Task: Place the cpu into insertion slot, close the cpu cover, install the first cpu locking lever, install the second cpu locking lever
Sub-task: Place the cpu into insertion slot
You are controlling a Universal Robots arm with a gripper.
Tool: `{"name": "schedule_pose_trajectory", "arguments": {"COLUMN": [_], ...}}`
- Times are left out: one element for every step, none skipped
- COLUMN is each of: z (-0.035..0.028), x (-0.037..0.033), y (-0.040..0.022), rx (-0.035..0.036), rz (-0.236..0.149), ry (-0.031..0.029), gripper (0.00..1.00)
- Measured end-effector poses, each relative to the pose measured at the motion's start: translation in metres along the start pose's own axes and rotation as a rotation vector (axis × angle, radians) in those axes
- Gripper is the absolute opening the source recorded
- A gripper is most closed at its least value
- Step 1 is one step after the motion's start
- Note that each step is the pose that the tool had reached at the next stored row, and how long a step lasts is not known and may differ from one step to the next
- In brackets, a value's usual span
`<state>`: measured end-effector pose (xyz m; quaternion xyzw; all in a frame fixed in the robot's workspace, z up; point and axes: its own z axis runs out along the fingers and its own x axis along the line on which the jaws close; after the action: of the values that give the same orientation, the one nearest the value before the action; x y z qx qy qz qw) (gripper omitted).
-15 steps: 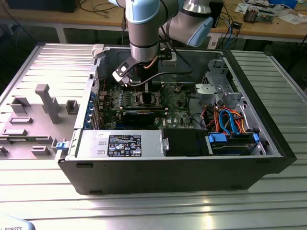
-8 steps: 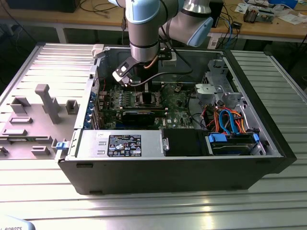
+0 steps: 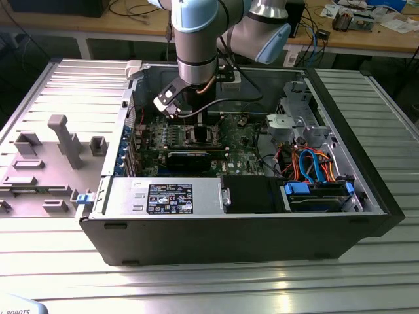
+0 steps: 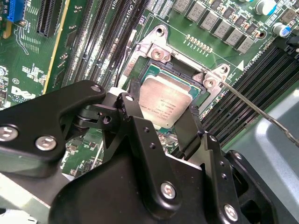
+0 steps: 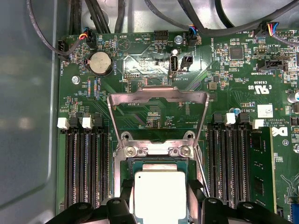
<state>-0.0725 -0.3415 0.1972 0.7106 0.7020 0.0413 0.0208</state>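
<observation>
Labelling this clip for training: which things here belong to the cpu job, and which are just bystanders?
Job: cpu, cpu cover, locking lever, end effector.
Bystanders: coin battery, memory stick, blue and orange cables, power supply.

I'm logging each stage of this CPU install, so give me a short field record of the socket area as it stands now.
hand: shut on the cpu, low over the socket
cpu: metal top up, gripped at two opposite edges; whether it is seated cannot be told
socket: on the green motherboard
cpu cover: open, swung up away from the socket
locking lever: one thin rod angling away from the socket, not hooked down
setting: inside an open computer case
</observation>
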Motion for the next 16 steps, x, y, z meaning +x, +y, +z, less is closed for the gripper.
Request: {"name": "schedule_pose_trajectory", "arguments": {"z": [0.0, 0.0, 0.0, 0.0, 0.0, 0.0, 0.0, 0.0, 0.0, 0.0, 0.0, 0.0, 0.0, 0.0, 0.0, 0.0], "x": [0.0, 0.0, 0.0, 0.0, 0.0, 0.0, 0.0, 0.0, 0.0, 0.0, 0.0, 0.0, 0.0, 0.0, 0.0, 0.0], "y": [0.0, 0.0, 0.0, 0.0, 0.0, 0.0, 0.0, 0.0, 0.0, 0.0, 0.0, 0.0, 0.0, 0.0, 0.0, 0.0], "rx": [-0.0001, -0.0001, -0.0001, -0.0001, 0.0, 0.0, -0.0001, -0.0001, 0.0, -0.0001, 0.0, -0.0001, -0.0001, -0.0001, -0.0001, -0.0001], "rz": [0.0, 0.0, 0.0, 0.0, 0.0, 0.0, 0.0, 0.0, 0.0, 0.0, 0.0, 0.0, 0.0, 0.0, 0.0, 0.0], "ry": [0.0, 0.0, 0.0, 0.0, 0.0, -0.0001, 0.0, -0.0001, 0.0, 0.0, 0.0, 0.0, 0.0, 0.0, 0.0, 0.0], "gripper": [0.54, 0.54, 0.54, 0.54, 0.54, 0.54, 0.54, 0.54, 0.54, 0.54, 0.54, 0.54, 0.54, 0.54, 0.54, 0.54]}}
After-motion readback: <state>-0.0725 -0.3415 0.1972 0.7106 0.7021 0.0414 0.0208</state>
